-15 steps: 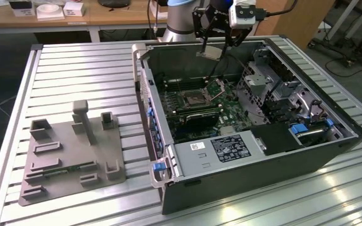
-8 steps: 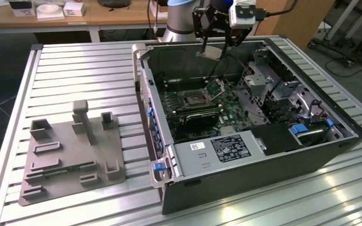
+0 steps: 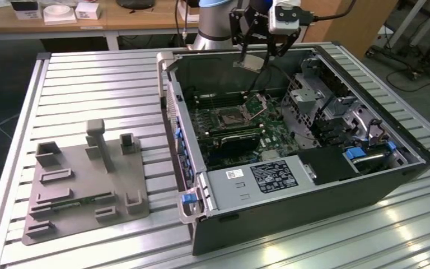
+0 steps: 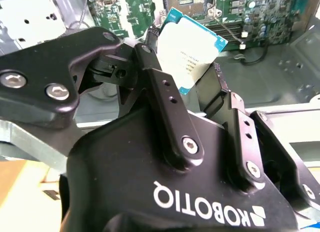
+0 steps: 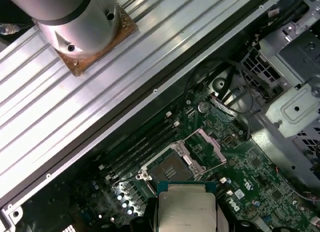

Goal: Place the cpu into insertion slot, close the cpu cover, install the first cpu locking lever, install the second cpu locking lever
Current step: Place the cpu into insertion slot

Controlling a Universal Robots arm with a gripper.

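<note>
My gripper (image 3: 249, 60) is shut on the cpu (image 3: 248, 63), a flat square chip with a silvery top, and holds it tilted just inside the far wall of the open computer case. In the second wrist view the black fingers (image 4: 155, 57) clamp the cpu (image 4: 192, 44) by two opposite edges. The insertion slot (image 3: 225, 119) lies below on the green motherboard, with its dark centre exposed. The cpu cover (image 3: 262, 102) stands raised on its hinge beside the slot. The first wrist view has the cpu (image 5: 186, 207) a little off from the insertion slot (image 5: 167, 169), and the cover (image 5: 210, 143) swung open.
The case (image 3: 297, 218) lies on its side on a slatted metal table (image 3: 96, 89). A power supply (image 3: 271, 176) and drive cages (image 3: 327, 106) crowd the near and right parts of the case. A grey fixture plate (image 3: 88, 185) sits on the exterior view's left. Memory slots (image 5: 135, 149) run beside the socket.
</note>
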